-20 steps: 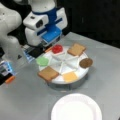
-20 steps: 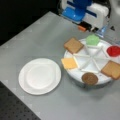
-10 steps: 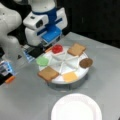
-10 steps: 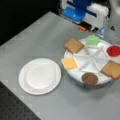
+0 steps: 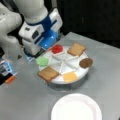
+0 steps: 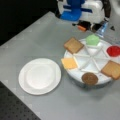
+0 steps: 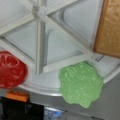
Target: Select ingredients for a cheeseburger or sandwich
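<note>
I cannot make out the gripper's fingers clearly in any view, so I cannot tell how wide it is standing, but it is without hold of anything; the white and blue arm [image 5: 40, 30] is hanging over the upper left of a front view, above the divided tray [image 5: 75, 75].

In the wrist view the green lettuce [image 7: 80, 83] is sitting at the lower middle on the tray's rim, the red tomato disc [image 7: 11, 70] at the left edge and a tan bread square [image 7: 110, 27] at the upper right.

In a front view the second bread square [image 5: 48, 73], orange cheese [image 5: 70, 76] and brown patty [image 5: 86, 62] are lying around the rim, seemingly untouched.

The white plate [image 5: 76, 107] is sitting at the bottom.
</note>
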Robot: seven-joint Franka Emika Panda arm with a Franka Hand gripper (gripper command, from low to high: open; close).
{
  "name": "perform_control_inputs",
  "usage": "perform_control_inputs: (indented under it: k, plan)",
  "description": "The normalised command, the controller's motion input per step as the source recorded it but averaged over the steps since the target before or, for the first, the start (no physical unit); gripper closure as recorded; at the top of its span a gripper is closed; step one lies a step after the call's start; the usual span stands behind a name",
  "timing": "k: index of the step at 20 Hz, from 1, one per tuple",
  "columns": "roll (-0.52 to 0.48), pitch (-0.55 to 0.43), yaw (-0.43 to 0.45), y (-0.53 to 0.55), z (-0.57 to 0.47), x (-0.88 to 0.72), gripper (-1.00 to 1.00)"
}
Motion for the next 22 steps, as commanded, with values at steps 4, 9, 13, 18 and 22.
perform_control_inputs:
  k: [4,9,13,18,22]
  plan:
    - [0.138,0.138,0.039,0.02,0.10,0.18,-1.00]
    - [0.111,0.131,0.067,0.09,0.04,0.19,-1.00]
    - [0.148,0.115,0.060,-0.06,-0.08,0.16,-1.00]
    - [0.181,0.064,0.040,-0.20,-0.09,0.12,-1.00]
    - [0.199,0.017,0.035,-0.25,-0.05,0.08,-1.00]
